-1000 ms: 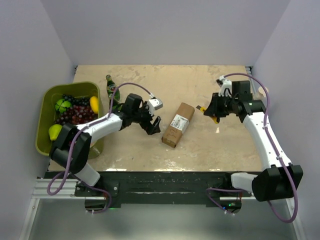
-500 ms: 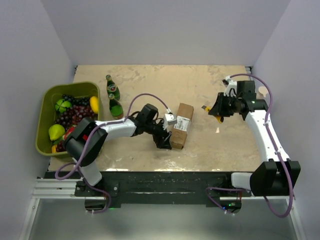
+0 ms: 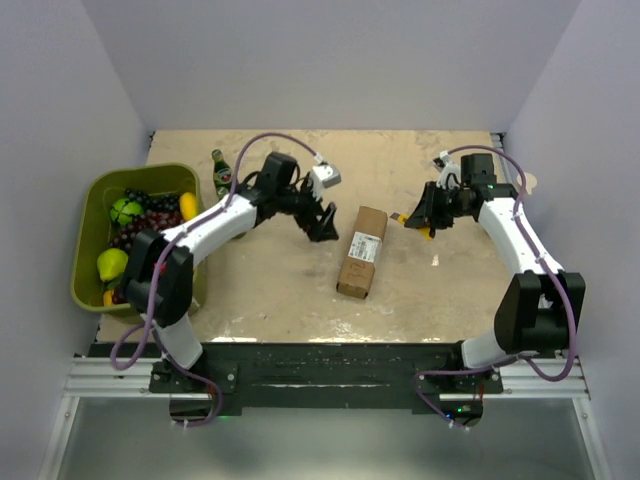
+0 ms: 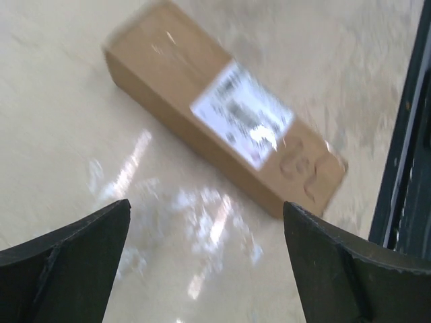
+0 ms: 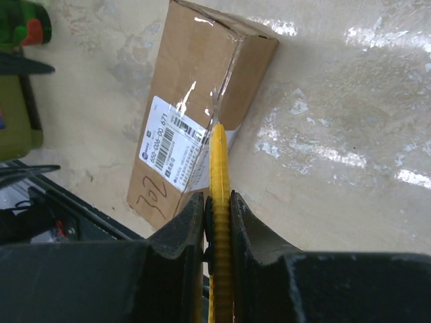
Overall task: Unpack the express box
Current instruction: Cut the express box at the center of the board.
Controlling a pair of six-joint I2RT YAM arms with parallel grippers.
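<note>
Knife [image 5: 219,155], yellow with a short blade showing, sits clamped between the right gripper's [image 5: 217,203] jaws, pointed at the far end of the box [image 3: 361,251], near it but seemingly not touching. Box lies flat on the table [image 3: 280,290], label up, flaps shut, the left gripper [image 3: 322,222] wide open and empty just beside it. Slitting the seal looks the step in hand; next the blade must meet the tape seam while the left steadies the box.

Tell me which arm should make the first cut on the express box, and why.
Right. The right gripper is shut on the yellow utility knife, its tip aimed at the express box. The left gripper hangs open and empty beside the box, so it could probably only steady it.
</note>
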